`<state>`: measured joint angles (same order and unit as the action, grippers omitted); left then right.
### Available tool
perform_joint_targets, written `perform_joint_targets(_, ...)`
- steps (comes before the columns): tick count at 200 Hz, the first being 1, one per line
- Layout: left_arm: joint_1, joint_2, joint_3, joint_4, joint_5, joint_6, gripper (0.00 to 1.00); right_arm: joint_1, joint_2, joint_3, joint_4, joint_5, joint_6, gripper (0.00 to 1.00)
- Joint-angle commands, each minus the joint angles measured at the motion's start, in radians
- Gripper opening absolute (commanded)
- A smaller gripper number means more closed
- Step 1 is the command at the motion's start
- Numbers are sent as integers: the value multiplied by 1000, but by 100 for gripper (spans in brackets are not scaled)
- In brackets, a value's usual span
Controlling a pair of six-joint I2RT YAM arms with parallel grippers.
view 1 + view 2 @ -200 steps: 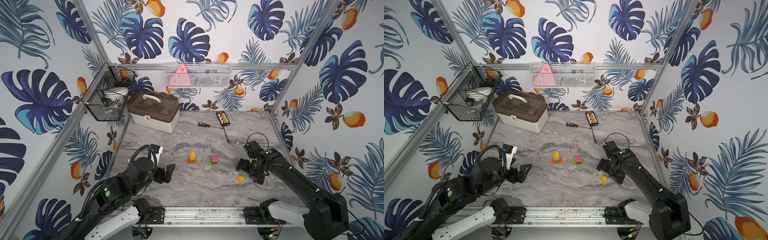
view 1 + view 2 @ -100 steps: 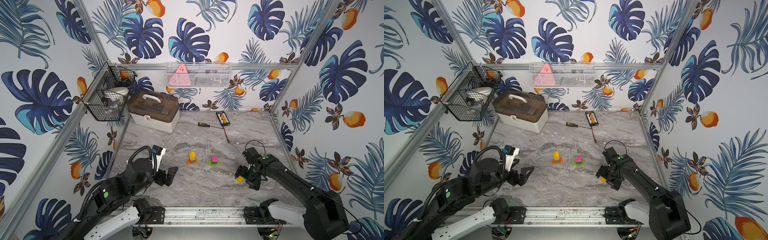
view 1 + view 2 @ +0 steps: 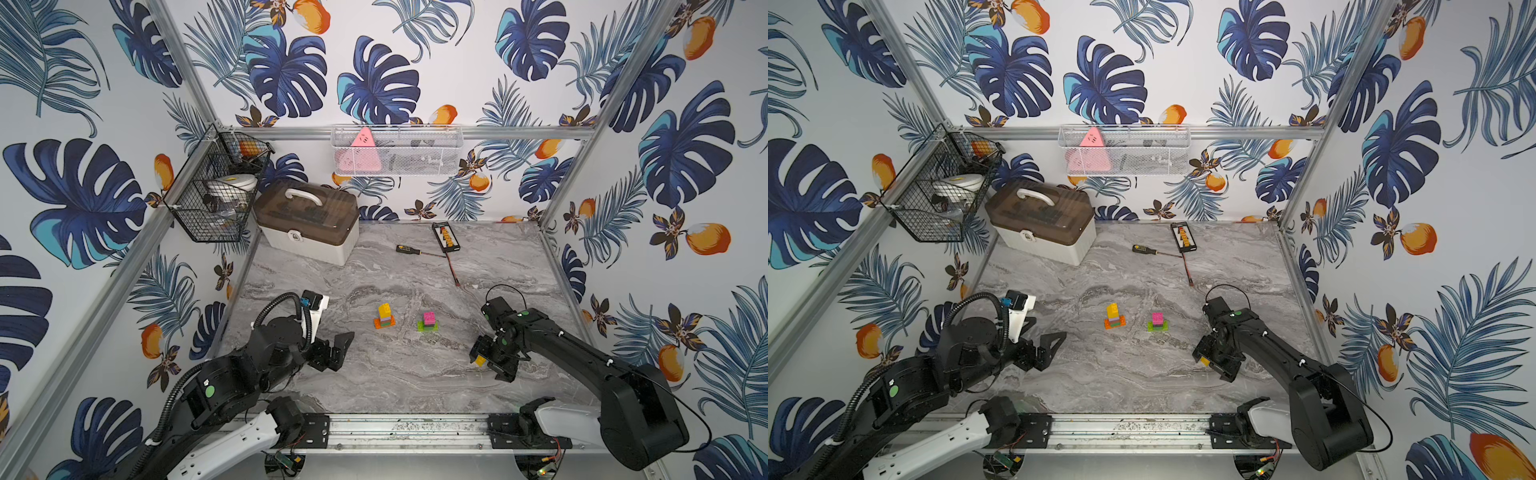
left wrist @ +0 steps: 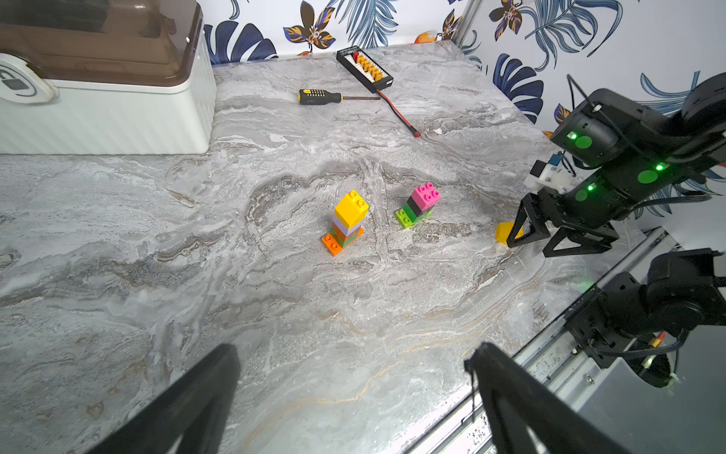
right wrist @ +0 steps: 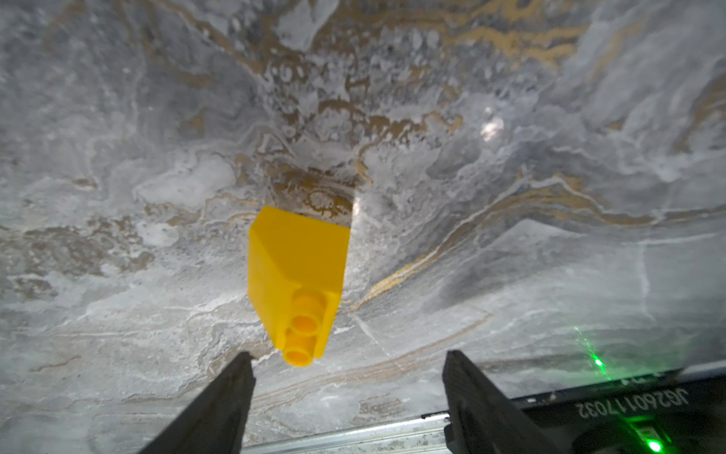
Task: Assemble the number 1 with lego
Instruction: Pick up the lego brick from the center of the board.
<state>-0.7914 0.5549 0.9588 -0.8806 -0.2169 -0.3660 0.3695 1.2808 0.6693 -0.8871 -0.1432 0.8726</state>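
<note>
A loose yellow lego brick (image 5: 298, 275) lies on its side on the marble table, studs toward my right gripper (image 5: 347, 357). That gripper is open; its fingertips flank the brick's stud end without touching it. Both top views show the brick (image 3: 480, 360) (image 3: 1204, 360) at the right gripper (image 3: 490, 365) (image 3: 1214, 365). Mid-table stand two lego stacks: an orange base with green, lilac and yellow (image 3: 384, 316) (image 4: 345, 224), and a lime base with green, black and pink (image 3: 428, 322) (image 4: 418, 204). My left gripper (image 3: 338, 351) (image 4: 351, 353) hangs open and empty at the front left.
A brown-lidded toolbox (image 3: 307, 222) stands at the back left under a wire basket (image 3: 216, 199). A screwdriver (image 3: 405, 249) and a black-and-orange connector board (image 3: 445, 237) with a thin red cable lie at the back. A metal rail (image 3: 407, 428) runs along the front edge.
My right gripper has come down and forward onto the yellow brick, and its jaws have narrowed. The left gripper has barely moved.
</note>
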Motion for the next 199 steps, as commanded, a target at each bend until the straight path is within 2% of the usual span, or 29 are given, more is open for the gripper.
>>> perform_joint_targets(1, -2, -6, -2, 15, -28, -3, 99, 0, 24, -2, 16, 12, 8, 73)
perform_joint_targets(96, -1, -1, -2, 10, -44, -4, 99, 1, 124, 81, 21, 97, 12, 67)
perform_joint_targets(137, -1, -7, -3, 11, -50, -6, 99, 2, 150, 82, 72, 89, 28, 60)
perform_joint_targets(199, -1, -10, -4, 8, -56, -8, 99, 6, 162, 106, 60, 111, 16, 57)
